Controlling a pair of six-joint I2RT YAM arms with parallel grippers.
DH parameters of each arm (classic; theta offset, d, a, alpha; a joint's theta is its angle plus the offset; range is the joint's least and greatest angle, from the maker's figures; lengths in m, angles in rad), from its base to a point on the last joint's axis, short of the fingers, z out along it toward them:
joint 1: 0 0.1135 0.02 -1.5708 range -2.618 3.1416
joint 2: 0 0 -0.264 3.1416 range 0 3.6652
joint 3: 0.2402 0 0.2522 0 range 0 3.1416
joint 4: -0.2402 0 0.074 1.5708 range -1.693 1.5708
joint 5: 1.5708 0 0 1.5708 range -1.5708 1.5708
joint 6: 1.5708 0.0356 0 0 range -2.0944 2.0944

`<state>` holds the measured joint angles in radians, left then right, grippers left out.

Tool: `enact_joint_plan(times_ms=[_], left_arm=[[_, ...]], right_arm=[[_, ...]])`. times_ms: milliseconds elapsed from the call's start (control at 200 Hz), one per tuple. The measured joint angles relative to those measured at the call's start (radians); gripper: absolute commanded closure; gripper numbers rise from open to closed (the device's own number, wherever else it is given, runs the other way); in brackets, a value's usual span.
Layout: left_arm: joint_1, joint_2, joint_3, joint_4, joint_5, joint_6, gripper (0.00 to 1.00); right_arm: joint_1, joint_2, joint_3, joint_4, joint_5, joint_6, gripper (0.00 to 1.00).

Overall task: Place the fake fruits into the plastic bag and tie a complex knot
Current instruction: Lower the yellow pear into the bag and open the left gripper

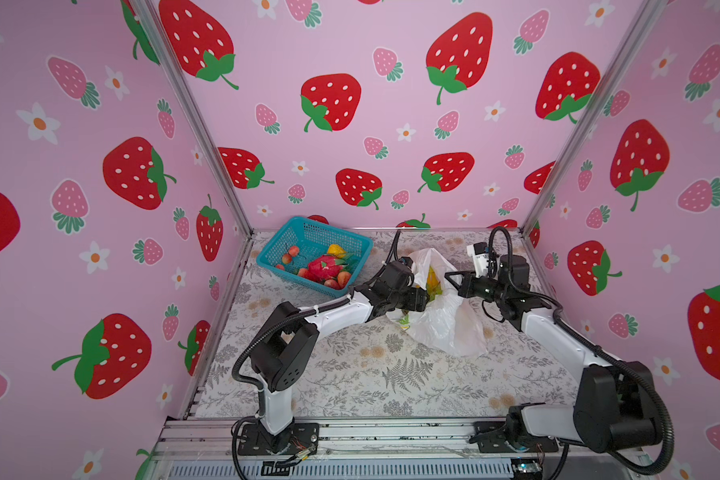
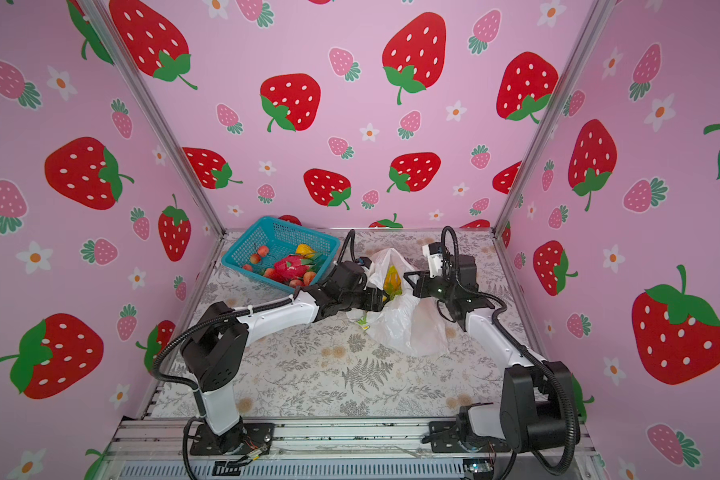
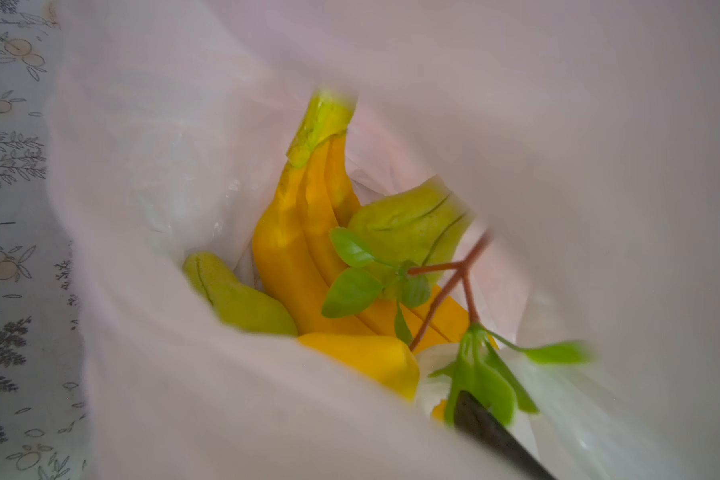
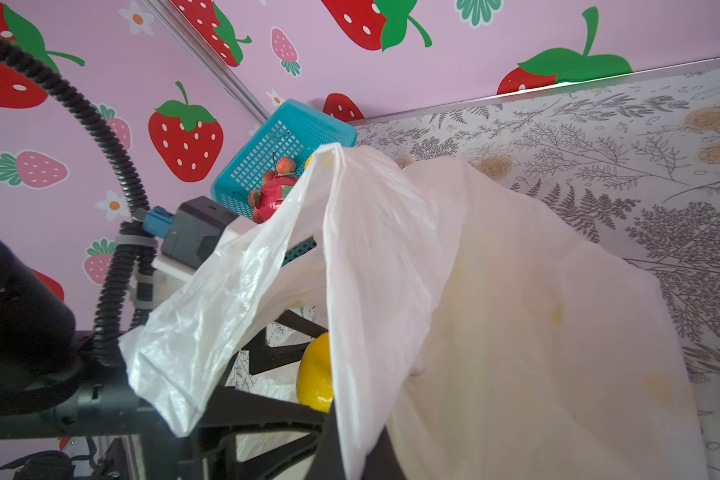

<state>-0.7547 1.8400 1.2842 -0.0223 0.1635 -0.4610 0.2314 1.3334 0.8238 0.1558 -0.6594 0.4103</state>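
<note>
The plastic bag lies open-mouthed at mid-table. My left gripper reaches into its mouth, fingers apart. One dark finger shows in the left wrist view and bag film hides its partner. Inside lie a yellow banana bunch, two green ridged fruits, a lemon and a leafy sprig. The lemon sits between the spread fingers, apart from the finger that shows. My right gripper is shut on the bag's rim and holds it up. No knot is in view.
A teal mesh basket stands at the back left against the wall, holding a pink dragon fruit and several small red-orange fruits. Pink walls close in on three sides. The floral tabletop stretches in front of the bag.
</note>
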Motion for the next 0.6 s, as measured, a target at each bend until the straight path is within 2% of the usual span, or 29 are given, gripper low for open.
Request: enact_joint_plan(times_ms=[255,475,600], left_arm=[[0.043,-0.121,-0.064,-0.029,0.055,0.065,0.08],[0.093,-0.212,-0.192,-0.065,0.028,0.074,0.15],[0.138,-0.218,-0.225,-0.088,0.032,0.056,0.16]], right_arm=[[0.000,0.000,0.000,-0.007,0.013,-0.009,1.00],[0.000,0.000,0.000,-0.018,0.023,-0.012,1.00],[0.000,0.000,0.000,-0.020,0.023,-0.012,1.00]])
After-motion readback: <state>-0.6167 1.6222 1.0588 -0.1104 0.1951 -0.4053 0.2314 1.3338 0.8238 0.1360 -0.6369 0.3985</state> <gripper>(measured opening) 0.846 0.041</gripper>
